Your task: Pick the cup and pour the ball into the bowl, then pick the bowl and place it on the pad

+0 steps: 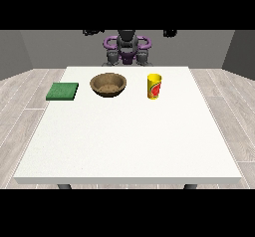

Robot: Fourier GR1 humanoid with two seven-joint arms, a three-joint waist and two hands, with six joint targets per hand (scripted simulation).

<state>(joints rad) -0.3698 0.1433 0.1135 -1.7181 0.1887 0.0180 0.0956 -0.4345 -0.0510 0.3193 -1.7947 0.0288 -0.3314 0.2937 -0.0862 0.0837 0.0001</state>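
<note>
Cup [154, 86]: yellow with a red mark on its side, upright on the white table [124, 141], far half, toward the view's right. The ball cannot be made out; the cup's inside is not visible from this angle. Bowl [108, 84]: brown, shallow, upright, left of the cup with a clear gap between them, near the table's middle line. Its inside looks bare. Pad [63, 91]: green, square, flat on the table near the left edge, left of the bowl and not touching it. All three sit in a rough row across the far part of the table. Robot [127, 48] behind the far edge, dark torso with purple at the hips. Hand at the view's right [170, 32]: raised, at about waist height, well above and behind the cup, slightly to its right; nothing in it. Hand at the view's left [92, 32]: raised to the same height, well above and behind the bowl, slightly to its left; nothing in it. Both hands show only as small dark shapes, so I cannot tell whether their fingers are spread, pressed together or curled. Neither hand is near any of the three things; cup, bowl and pad all lie well forward of and below the fingers, toward the camera.
</note>
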